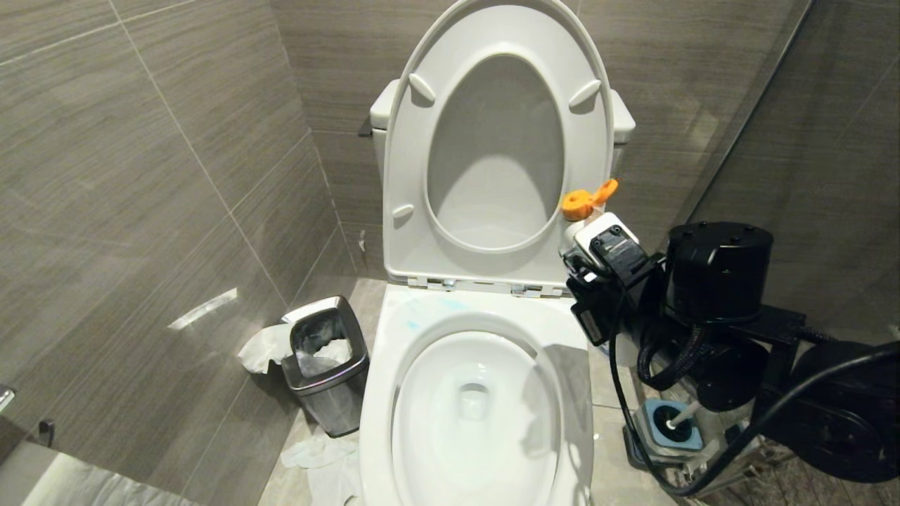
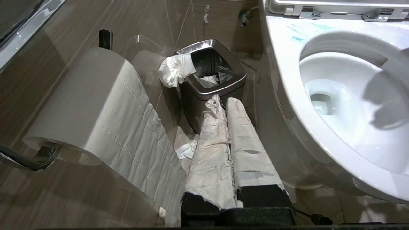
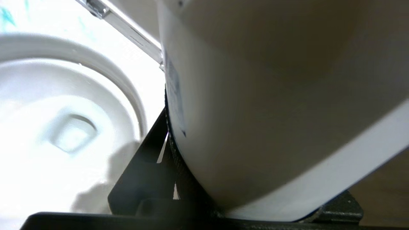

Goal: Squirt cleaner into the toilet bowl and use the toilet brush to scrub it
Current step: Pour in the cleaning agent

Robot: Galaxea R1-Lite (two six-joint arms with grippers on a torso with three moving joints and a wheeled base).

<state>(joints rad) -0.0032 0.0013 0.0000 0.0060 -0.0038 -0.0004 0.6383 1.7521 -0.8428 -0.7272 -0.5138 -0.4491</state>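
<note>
While the right tool [image 1: 587, 235] grips a white bottle [image 3: 255, 111] (orange cap [image 1: 585, 201]) beside the toilet bowl [image 1: 562, 330], turquoise cleaner [image 1: 422, 316] streaks the back rim; toilet brush [image 1: 678, 420] sits in its floor holder [image 1: 668, 439]; left tool [image 2: 222, 105] closed, idle by the bin [image 2: 220, 86]

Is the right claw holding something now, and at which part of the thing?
Yes. The right claw holds a white bottle with an orange cap, gripped around its body, beside the toilet bowl. The left claw is shut and holds nothing.
</note>
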